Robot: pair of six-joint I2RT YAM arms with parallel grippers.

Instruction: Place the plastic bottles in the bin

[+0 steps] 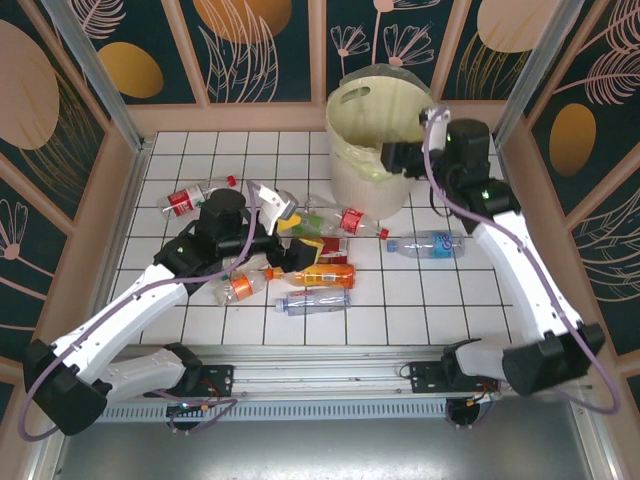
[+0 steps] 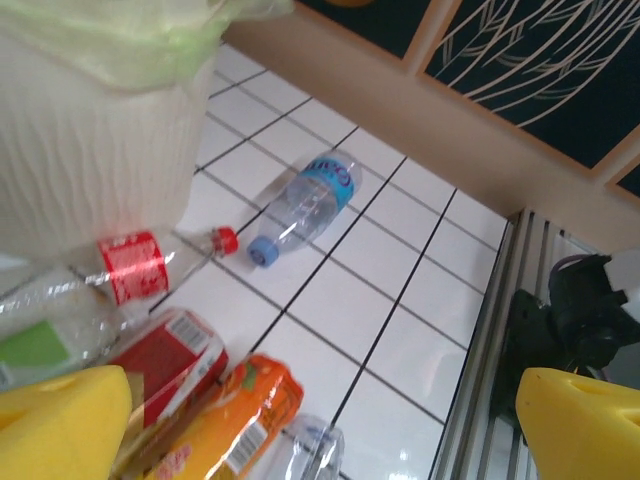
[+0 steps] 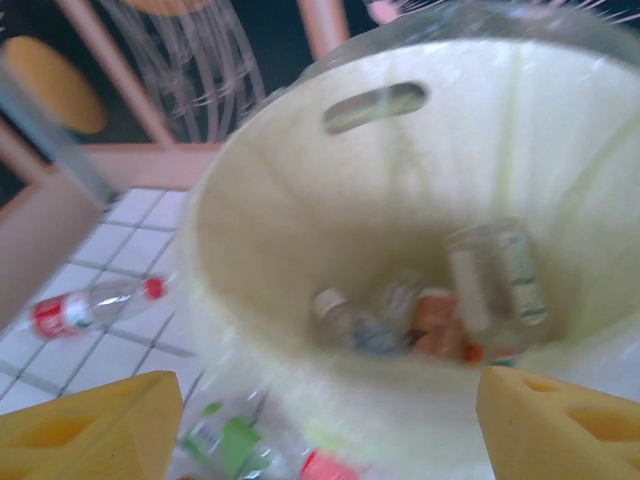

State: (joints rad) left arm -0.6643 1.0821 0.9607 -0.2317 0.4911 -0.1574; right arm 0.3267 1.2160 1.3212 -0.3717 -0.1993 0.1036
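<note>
Two sets of jaws, both wide and empty!
Right gripper (image 3: 320, 430) hovers over the bin (image 3: 300, 200), bottles (image 3: 495, 280) below it; left gripper (image 2: 320, 430) above an orange bottle (image 2: 235, 420).

The white tiled worktop (image 1: 420, 300) carries the bin (image 1: 360, 190) at its far edge, a cluster of plastic bottles (image 1: 312, 276) near the middle, a red-labelled bottle (image 1: 190, 198) lying far left, a blue-labelled bottle (image 1: 428, 243) apart at right.

Around your right claw (image 1: 388, 158) spreads a white tiled tabletop (image 1: 420, 300) with dark grid lines — behind and beside it rise wood-framed walls (image 1: 260, 50), dark panels painted with tan leaves.
</note>
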